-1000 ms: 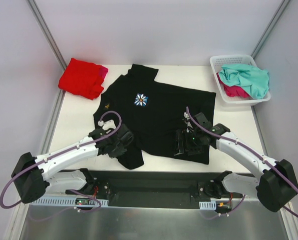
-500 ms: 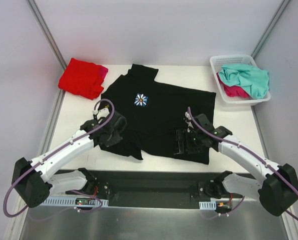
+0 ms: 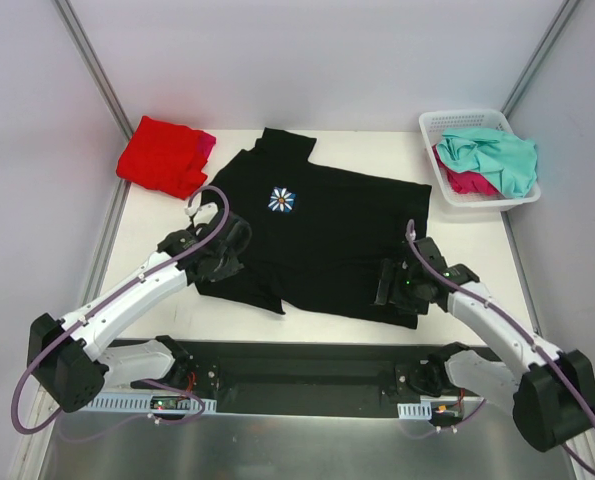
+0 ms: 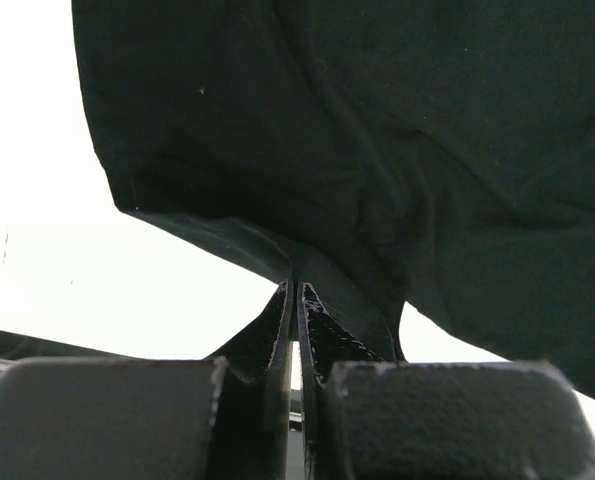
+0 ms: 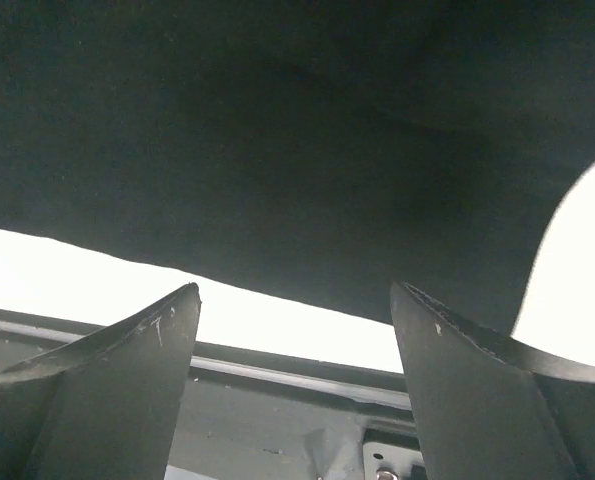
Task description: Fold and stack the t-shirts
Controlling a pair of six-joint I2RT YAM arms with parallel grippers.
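From above, the black shirt (image 3: 317, 225) lies spread flat across the middle of the white counter (image 3: 152, 275). Its white daisy (image 3: 282, 199) faces up, and its near hem is close to the counter's front edge. A folded red shirt (image 3: 162, 155) sits at the far left corner, with a pink cloth (image 3: 206, 143) peeking out at its right side. At the far right, a white lattice basket (image 3: 432, 125) holds a crumpled teal shirt (image 3: 497, 155) over a magenta shirt (image 3: 467, 182).

The overhead view loses both sets of fingers against the dark cloth; the wrist cameras show them. The left pincer (image 4: 295, 300) is pinched tight on a fold of the black shirt at its left near edge. The cloth rises from the closed tips in soft creases and drapes away above the bright counter. The right pincer (image 5: 295, 295) stands wide, holding nothing, and its two dark, pointed fingers (image 5: 157, 340) flank a strip of bare counter. The black shirt's near right hem lies just beyond the tips, and I cannot tell whether it touches them.

The shirt is matte, limp knit, wrinkled near the left grip and smoother on the right. The basket is rigid plastic and the arms are white with purple cables.
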